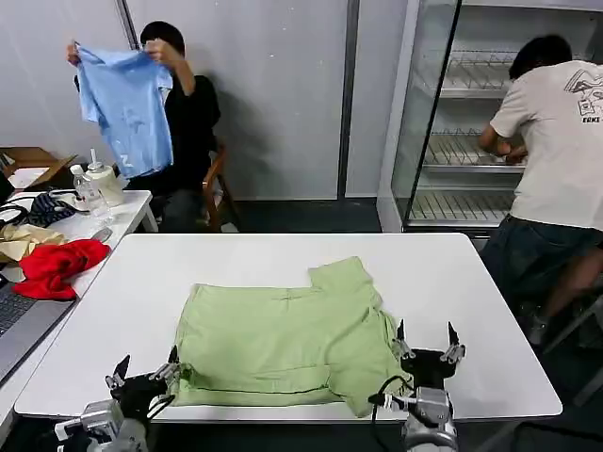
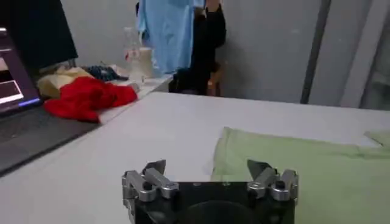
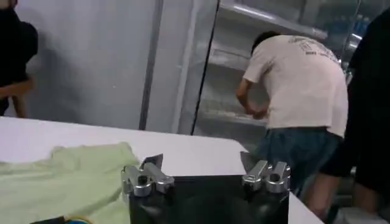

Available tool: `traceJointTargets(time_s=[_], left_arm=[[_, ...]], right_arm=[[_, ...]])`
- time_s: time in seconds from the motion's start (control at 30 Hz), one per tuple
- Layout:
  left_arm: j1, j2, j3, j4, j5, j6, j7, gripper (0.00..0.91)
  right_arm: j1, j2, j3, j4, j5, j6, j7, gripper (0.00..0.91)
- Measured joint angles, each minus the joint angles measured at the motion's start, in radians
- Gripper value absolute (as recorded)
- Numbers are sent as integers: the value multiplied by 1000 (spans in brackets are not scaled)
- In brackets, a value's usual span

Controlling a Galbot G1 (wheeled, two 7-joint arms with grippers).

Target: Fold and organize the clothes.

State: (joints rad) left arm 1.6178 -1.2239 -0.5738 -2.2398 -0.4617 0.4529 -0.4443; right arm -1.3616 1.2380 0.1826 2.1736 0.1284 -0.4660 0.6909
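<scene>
The pale light-green shirt (image 1: 287, 341) lies partly folded, plain face up, on the near half of the white table (image 1: 452, 273), one sleeve pointing toward the far side. My left gripper (image 1: 144, 369) stands open at the shirt's front left corner, just off the cloth, with nothing between its fingers. In the left wrist view the left gripper (image 2: 207, 167) faces the shirt's edge (image 2: 292, 164). Open and empty too, my right gripper (image 1: 427, 337) is at the shirt's front right corner. In the right wrist view the right gripper (image 3: 201, 161) has the shirt (image 3: 67, 179) beside one finger.
A bright red garment (image 1: 55, 265), cream cloth and bottles (image 1: 90, 188) sit on a side table at the left, next to a laptop (image 1: 14, 315). A person behind holds up a blue shirt (image 1: 122, 108). Another person stands at a shelf unit (image 1: 462, 141) at the right.
</scene>
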Motion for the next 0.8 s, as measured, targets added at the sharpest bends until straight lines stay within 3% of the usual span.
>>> traceJointTargets(time_s=[0.3, 0.8], left_arm=[[-94, 46, 14, 56, -16, 10, 19, 907], [-353, 73, 113, 289, -34, 23, 71, 907]], right_arm=[[168, -10, 0, -115, 61, -30, -44, 907], [480, 26, -49, -479, 146, 0, -181, 907]])
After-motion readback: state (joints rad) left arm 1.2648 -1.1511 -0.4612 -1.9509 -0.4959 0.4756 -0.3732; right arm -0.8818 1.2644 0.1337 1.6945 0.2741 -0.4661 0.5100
